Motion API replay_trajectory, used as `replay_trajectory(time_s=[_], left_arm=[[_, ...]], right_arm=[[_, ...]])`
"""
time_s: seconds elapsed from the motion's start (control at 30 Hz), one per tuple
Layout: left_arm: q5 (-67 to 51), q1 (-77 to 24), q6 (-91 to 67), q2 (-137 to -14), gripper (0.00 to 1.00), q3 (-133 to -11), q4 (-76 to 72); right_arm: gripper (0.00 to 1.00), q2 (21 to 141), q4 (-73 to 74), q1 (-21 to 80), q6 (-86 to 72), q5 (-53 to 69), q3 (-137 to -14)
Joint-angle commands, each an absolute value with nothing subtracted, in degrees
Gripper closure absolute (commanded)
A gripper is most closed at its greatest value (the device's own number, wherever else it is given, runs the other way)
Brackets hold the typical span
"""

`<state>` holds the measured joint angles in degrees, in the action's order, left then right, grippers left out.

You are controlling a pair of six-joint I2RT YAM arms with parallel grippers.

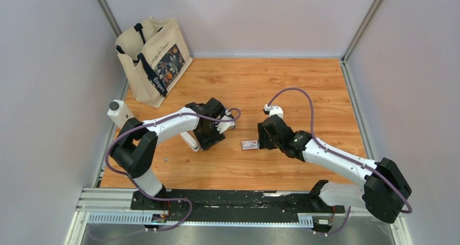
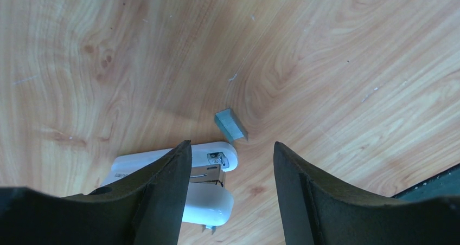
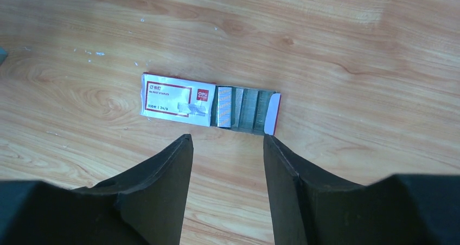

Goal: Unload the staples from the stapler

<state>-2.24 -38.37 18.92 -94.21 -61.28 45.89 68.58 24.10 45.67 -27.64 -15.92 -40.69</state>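
While the right gripper [image 3: 228, 139] hangs released over the staple box [image 3: 211, 108], the left gripper [image 2: 232, 147], also released and empty, should straddle the loose strip [image 2: 230, 124] squarely before pinching.

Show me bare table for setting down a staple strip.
Free: the far strip from the tote bag to the right wall, and the near strip between the staple box and the black rail. Crowded: the middle, with a loose staple strip and the white bar-shaped item by the left gripper and right gripper.
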Motion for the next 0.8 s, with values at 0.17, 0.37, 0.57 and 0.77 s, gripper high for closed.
replay_trajectory(time_s=[0.17,0.37,0.57,0.77], left_arm=[[-0.1,-39.0,12.3,-97.8,0.35,-64.5,45.2],[-1.5,-38.9,11.9,-100.6,0.38,-65.3,45.2],[-1.5,-39.0,11.2,-100.9,0.4,-63.9,44.2],[-2.2,-38.9,10.5,-102.0,0.52,-64.1,44.4]], right_arm=[[0.45,64.0,20.0,45.4,-28.3,-17.1,-38.3],[0.45,64.6,19.9,45.1,-27.6,-17.3,-38.7],[0.45,65.0,19.7,44.8,-27.1,-17.1,-39.0],[0.46,65.0,19.6,44.6,-27.0,-16.8,-39.1]])
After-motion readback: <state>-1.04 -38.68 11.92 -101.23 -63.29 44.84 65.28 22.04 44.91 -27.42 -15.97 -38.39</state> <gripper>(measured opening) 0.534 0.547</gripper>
